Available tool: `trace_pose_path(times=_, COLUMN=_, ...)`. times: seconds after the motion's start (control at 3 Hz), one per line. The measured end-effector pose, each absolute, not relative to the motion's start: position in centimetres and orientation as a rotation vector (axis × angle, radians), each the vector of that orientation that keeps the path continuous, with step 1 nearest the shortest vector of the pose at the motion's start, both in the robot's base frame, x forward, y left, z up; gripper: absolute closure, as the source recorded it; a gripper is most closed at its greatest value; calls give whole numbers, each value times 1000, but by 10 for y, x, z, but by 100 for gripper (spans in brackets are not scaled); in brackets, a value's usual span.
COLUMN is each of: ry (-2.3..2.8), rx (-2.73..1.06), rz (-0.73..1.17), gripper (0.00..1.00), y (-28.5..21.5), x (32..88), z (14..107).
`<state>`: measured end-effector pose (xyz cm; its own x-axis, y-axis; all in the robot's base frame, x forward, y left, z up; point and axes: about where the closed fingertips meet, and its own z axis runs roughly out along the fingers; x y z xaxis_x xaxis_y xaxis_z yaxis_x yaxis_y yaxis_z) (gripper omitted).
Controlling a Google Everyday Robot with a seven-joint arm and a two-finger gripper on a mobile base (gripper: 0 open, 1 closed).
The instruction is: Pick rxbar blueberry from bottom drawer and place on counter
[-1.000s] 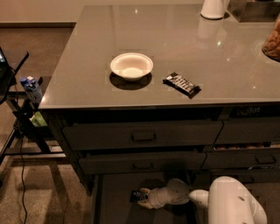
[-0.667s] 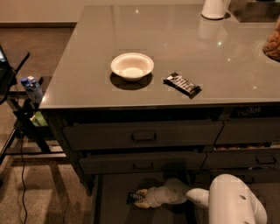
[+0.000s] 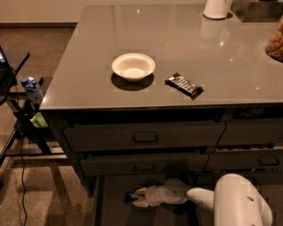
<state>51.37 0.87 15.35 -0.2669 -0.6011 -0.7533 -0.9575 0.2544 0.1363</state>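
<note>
**Operator:** Where is my gripper?

**Spotter:** Your gripper (image 3: 138, 197) is low in the bottom drawer (image 3: 114, 208), which stands pulled out at the foot of the cabinet. Your white arm (image 3: 241, 204) comes in from the lower right, nearest the camera, and points left across the drawer floor.

**Operator:** And the fingers?

**Spotter:** Your fingers (image 3: 142, 191) are closed. The rxbar blueberry (image 3: 131, 195) is between their tips. It is a small dark wrapper with pale print. The tips are gripping it.

**Operator:** What sits above the drawer?

**Spotter:** You have two shallower drawers there, each with a rectangular handle. One is the lower drawer (image 3: 141, 164) and the other the upper drawer (image 3: 146, 137), directly under the worktop.

**Operator:** And on top?

**Spotter:** You have the glossy grey bench (image 3: 177, 35). A white bowl (image 3: 133, 66) stands upright toward its front edge. Just to the right of the bowl, and apart from it, a black bar (image 3: 184, 84) with white lettering lies flat at a slant. At the far edge you can see a white vessel (image 3: 216, 8), and a jar (image 3: 276, 42) at the right edge is cut off by the frame. Off the bench to its left, a bottle (image 3: 33, 90) with a blue cap sits on a dark stand.
</note>
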Motion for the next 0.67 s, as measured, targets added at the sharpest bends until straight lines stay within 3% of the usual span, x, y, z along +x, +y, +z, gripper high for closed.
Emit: trace_pose_path(times=0.67, ry=1962, rx=-1404, rz=695, gripper=100, y=-5, x=523, z=233)
